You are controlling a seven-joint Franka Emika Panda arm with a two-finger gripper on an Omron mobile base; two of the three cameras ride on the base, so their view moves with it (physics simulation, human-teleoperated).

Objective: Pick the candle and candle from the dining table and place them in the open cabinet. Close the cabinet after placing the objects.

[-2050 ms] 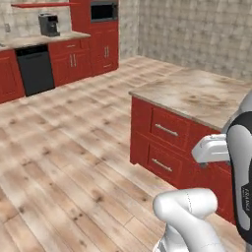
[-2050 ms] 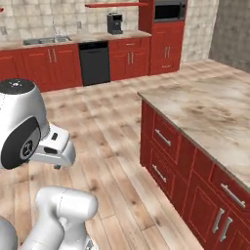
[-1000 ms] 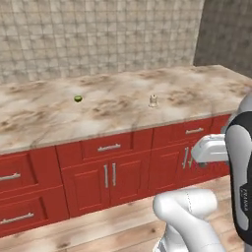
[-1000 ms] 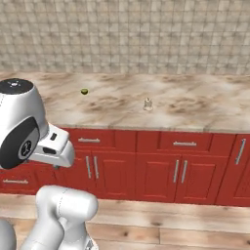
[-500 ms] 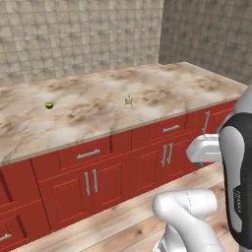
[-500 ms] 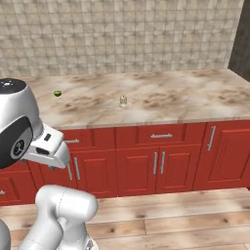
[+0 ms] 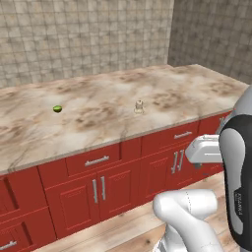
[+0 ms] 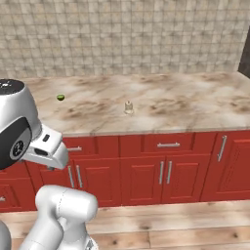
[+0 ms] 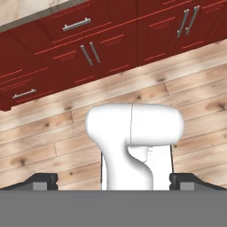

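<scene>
Base swung: dining table (image 7: 162, 86) now faces camera; cream candle (image 7: 139, 107) at centre, green round item (image 7: 57, 109) at 9 o'clock. Gripper (image 9: 113, 181) spread wide, empty.

Kitchen: marbled dining table (image 7: 98, 118), red drawers (image 8: 166, 144), tiled wall (image 8: 122, 39).

Beige mosaic tile wall (image 8: 127, 39) behind, darker tiled wall (image 7: 216, 34) at 2 o'clock. Red drawer fronts (image 8: 168, 145), silver handles. Light wood plank floor (image 9: 40, 137) at 6 o'clock.
</scene>
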